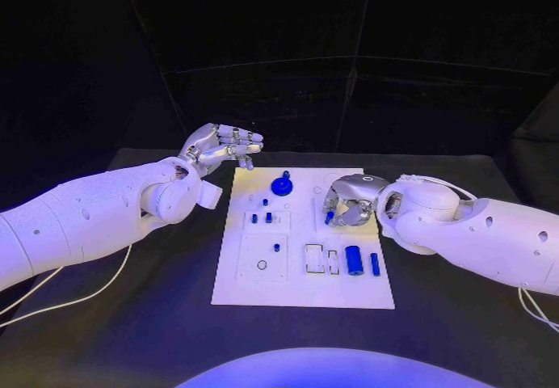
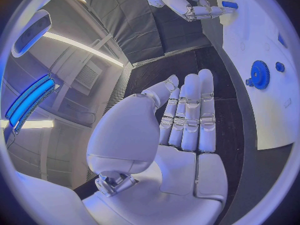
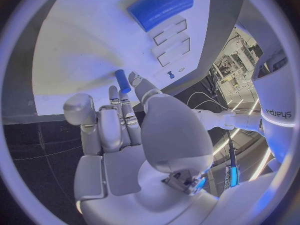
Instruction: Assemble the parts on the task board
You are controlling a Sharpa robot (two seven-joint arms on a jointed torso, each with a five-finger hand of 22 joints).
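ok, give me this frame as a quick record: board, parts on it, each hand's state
board: white rectangular task board at the centre of the black table
parts: blue toothed gear at the far end; thick blue cylinder and thin blue pin lying at the near right
left hand: silver left hand raised beside the board's far left corner, holds nothing
right hand: silver right hand over the board's right side, reaches for a small blue peg

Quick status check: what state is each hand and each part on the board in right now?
left hand: off the board's far left corner, holding nothing.
right hand: over the task board, reaching for a small blue peg.
blue gear: seated on the board.
blue cylinder: lying flat.
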